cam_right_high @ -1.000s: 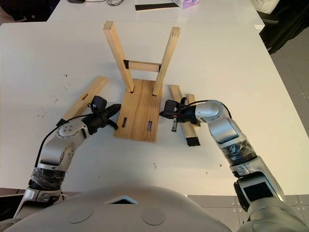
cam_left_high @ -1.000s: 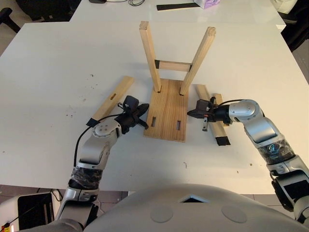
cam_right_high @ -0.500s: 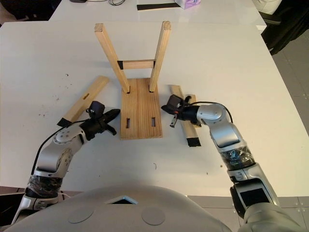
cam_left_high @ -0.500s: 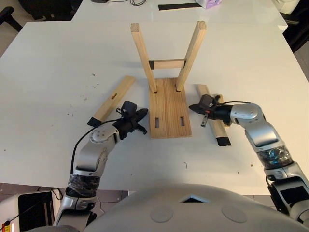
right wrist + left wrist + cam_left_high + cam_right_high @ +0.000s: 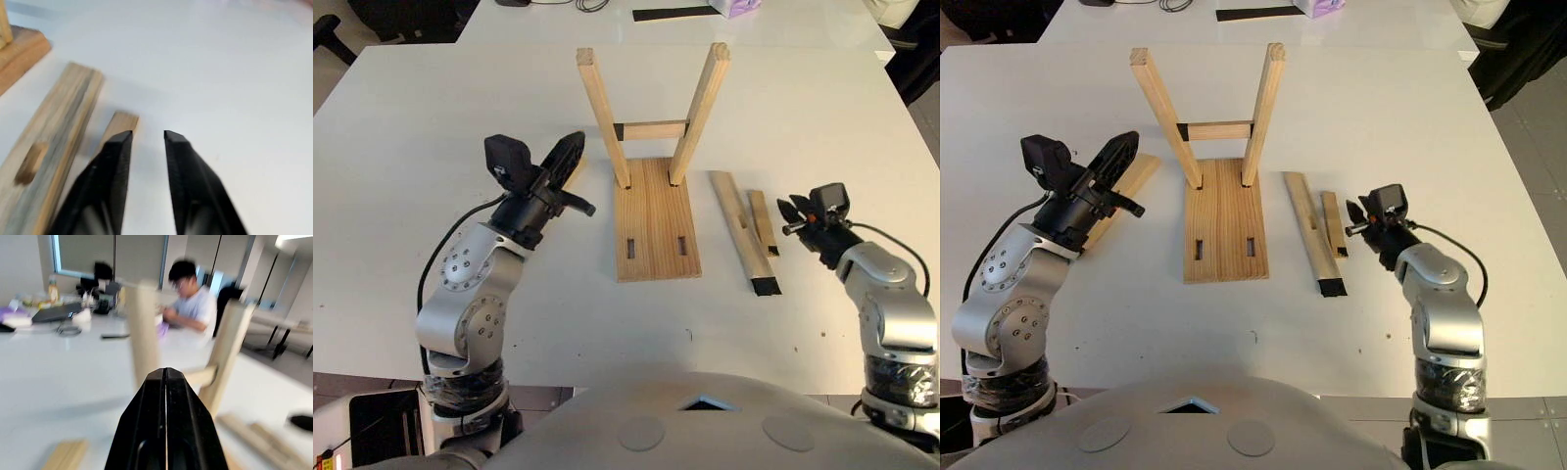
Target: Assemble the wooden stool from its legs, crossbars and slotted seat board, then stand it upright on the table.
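**Stool half built, both end effectors empty**

From my station I see the slotted seat board (image 5: 653, 220) lying flat near the middle of the white tabletop (image 5: 421, 108). Two legs (image 5: 603, 117) stand up out of its far end, leaning slightly apart, and a crossbar (image 5: 651, 129) joins them partway up. The two slots (image 5: 629, 249) at the near end of the board hold nothing.

Just to the right of the board a loose leg (image 5: 740, 230) lies flat, its black-tipped end toward me. A short crossbar (image 5: 764, 221) lies right beside it on the far side from the board. Another loose leg (image 5: 1141, 168) lies to the left of the board, partly hidden behind my left arm.

The left end effector (image 5: 570, 152) is raised above that left-hand leg and points toward the standing legs. In the wrist view its fingers (image 5: 146, 431) are pressed together with nothing between them.

The right end effector (image 5: 146, 134) sits low over the tabletop, near the short crossbar's end. Its jaws are a little apart — gripping nothing, touching neither loose piece.
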